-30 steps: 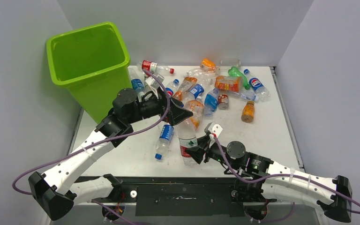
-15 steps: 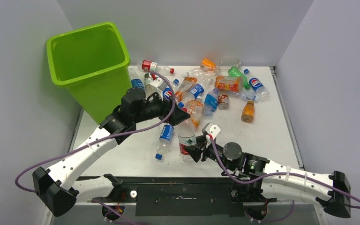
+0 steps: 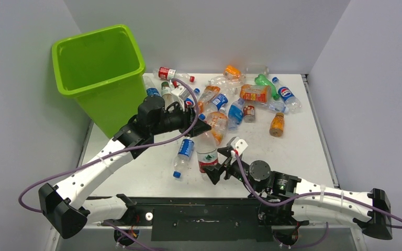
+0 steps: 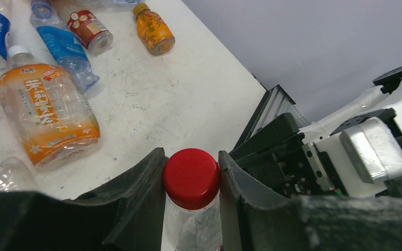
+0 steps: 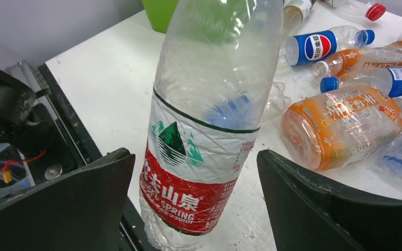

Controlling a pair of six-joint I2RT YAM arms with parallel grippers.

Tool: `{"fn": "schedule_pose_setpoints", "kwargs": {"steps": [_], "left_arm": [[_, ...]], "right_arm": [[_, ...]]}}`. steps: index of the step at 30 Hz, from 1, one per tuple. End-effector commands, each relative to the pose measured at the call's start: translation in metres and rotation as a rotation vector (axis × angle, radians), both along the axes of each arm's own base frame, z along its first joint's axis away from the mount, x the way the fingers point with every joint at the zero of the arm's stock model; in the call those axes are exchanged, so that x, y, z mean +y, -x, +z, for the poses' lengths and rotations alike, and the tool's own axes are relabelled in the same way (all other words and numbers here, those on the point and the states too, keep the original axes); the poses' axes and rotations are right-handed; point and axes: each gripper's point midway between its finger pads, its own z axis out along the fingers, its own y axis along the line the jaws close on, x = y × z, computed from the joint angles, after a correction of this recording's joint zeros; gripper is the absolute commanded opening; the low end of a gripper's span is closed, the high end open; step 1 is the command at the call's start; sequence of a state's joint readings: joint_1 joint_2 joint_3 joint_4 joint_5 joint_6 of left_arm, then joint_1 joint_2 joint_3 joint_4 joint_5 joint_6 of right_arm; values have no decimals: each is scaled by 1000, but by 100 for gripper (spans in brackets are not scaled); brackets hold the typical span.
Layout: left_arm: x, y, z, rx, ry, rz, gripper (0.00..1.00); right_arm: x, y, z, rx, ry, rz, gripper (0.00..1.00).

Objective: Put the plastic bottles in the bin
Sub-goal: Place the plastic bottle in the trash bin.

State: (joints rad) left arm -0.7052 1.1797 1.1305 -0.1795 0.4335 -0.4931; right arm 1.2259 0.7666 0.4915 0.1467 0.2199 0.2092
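Grips the red cap (image 4: 191,175) of a clear, red-labelled water bottle (image 5: 209,130) with the left gripper (image 4: 191,157), both fingers (image 4: 146,178) pressed tight against the cap's sides, the bottle held tilted in the air above the white table (image 3: 293,151). Brackets that bottle's lower body with the right gripper (image 5: 193,157), jaws spread wide, clear of the plastic on either side and touching nothing. Leaves the lime-green bin (image 3: 110,102) at the far left, apart from the held bottle, and the other plastic bottles (image 3: 241,97) strewn over the table's far half, an orange tea bottle (image 5: 340,125) lying just beyond the held one.
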Motion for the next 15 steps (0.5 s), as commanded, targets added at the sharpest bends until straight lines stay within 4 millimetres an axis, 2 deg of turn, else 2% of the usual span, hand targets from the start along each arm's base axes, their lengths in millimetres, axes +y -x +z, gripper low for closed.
{"fn": "schedule_pose_setpoints", "kwargs": {"steps": [1, 3, 6, 8, 10, 13, 15], "left_arm": [[20, -14, 47, -145, 16, 117, 0], [40, -23, 73, -212, 16, 215, 0], [82, -34, 128, -374, 9, 389, 0], [118, -36, 173, -521, -5, 529, 0], [157, -31, 224, -681, -15, 682, 0], [209, -27, 276, -825, -5, 930, 0], [231, -26, 299, -899, 11, 1056, 0]], "right_arm": [[2, -1, 56, 1, -155, -28, 90], [-2, 3, 74, 12, -198, -18, 90], [-17, 10, 109, 2, -295, -13, 90], [-32, 14, 131, -13, -375, -16, 90], [-45, 16, 145, -23, -435, -28, 90], [-60, 12, 142, -22, -471, -81, 90], [-64, 6, 132, -8, -466, -128, 90]]}}
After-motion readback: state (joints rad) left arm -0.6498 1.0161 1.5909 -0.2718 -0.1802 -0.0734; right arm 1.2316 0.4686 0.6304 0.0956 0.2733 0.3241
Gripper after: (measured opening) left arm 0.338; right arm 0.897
